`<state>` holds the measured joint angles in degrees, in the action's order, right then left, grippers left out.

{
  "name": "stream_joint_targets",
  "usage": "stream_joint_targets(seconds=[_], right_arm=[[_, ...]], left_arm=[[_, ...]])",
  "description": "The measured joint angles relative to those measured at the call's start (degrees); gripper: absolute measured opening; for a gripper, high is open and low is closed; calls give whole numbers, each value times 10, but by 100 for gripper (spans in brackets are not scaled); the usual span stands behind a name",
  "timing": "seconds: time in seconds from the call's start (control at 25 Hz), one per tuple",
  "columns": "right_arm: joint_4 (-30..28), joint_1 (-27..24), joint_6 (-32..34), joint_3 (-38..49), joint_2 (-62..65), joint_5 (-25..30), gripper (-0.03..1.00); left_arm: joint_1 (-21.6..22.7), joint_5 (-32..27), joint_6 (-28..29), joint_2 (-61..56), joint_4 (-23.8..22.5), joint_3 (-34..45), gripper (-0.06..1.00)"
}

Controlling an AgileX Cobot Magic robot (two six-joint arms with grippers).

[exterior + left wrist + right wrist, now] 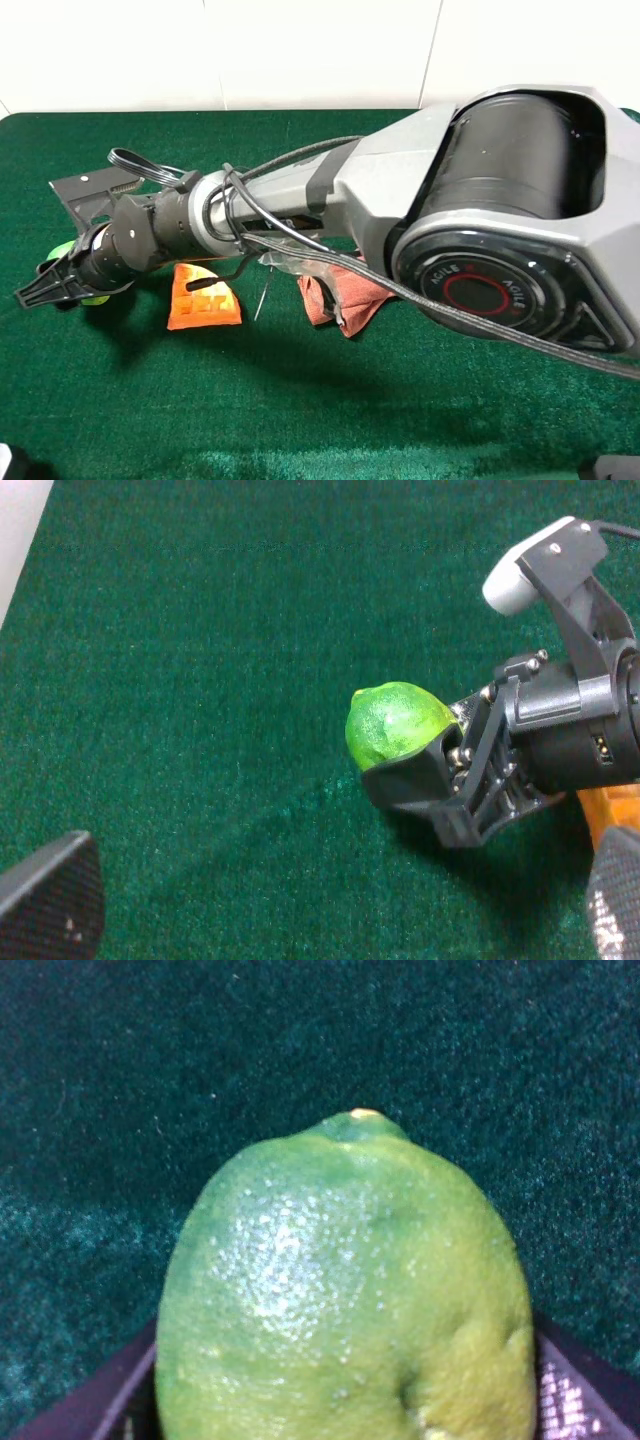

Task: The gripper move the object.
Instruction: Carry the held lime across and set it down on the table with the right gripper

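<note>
The object is a round yellow-green fruit with pebbled skin. It fills the right wrist view [345, 1290] and shows in the left wrist view [395, 723]. In the exterior high view only green slivers of it [62, 248] show behind the claw. My right gripper [58, 278] reaches across to the far left of the table and is shut on the fruit, low over the green cloth; it also shows in the left wrist view [425, 770]. My left gripper [330, 910] is open and empty, its fingertips [50, 900] wide apart, a little away from the fruit.
An orange waffle wedge [203, 297] lies just right of the right gripper and shows in the left wrist view [612, 805]. A red-brown crumpled item [340, 295] lies under the right arm. The big grey arm body [500, 200] hides part of the right half of the table.
</note>
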<state>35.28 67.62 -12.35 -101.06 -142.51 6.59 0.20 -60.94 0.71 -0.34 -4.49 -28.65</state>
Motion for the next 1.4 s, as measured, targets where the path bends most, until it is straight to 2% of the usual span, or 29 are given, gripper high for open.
stream_joint_targets(seconds=[0.4, 0.52, 0.64, 1.4], right_arm=[[-10, 0, 0, 0, 0, 19, 48], [-11, 0, 0, 0, 0, 19, 62], [-12, 0, 0, 0, 0, 19, 68], [-47, -20, 1, 0, 47, 87, 70]], left_arm=[[0, 0, 0, 0, 0, 0, 98], [0, 0, 0, 0, 0, 0, 98], [0, 0, 0, 0, 0, 0, 98], [0, 0, 0, 0, 0, 0, 98]])
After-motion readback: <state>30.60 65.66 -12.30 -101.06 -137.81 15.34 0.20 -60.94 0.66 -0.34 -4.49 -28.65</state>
